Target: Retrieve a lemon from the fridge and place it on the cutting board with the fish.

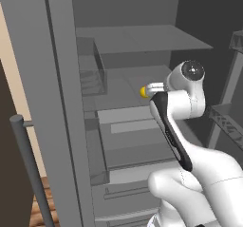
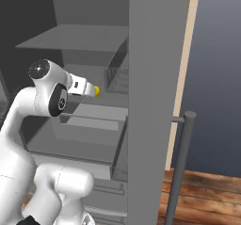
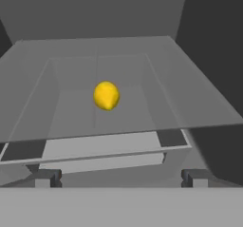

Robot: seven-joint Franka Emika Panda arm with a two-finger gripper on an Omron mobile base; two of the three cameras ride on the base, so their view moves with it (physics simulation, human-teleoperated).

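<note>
The fridge (image 1: 61,102) stands open with my arm reaching into it. On a glass shelf (image 3: 190,107) inside lies the lemon (image 3: 106,95), small and bright yellow. My gripper (image 3: 121,178) is open, its two dark fingertips (image 3: 47,177) spread wide and short of the lemon, with nothing between them. From the left base view the lemon (image 1: 143,92) peeks out just past the white hand. The right base view has the lemon (image 2: 96,91) right at the tip of the hand, beside the fridge's grey door (image 2: 150,101). The cutting board and the fish are out of view.
More grey shelves and drawers (image 1: 133,140) lie above and below the lemon's shelf. A door bin (image 2: 117,73) hangs close to the hand's right. A dark vertical bar handle (image 2: 181,167) and a reddish-brown wooden floor (image 2: 202,196) lie outside the fridge.
</note>
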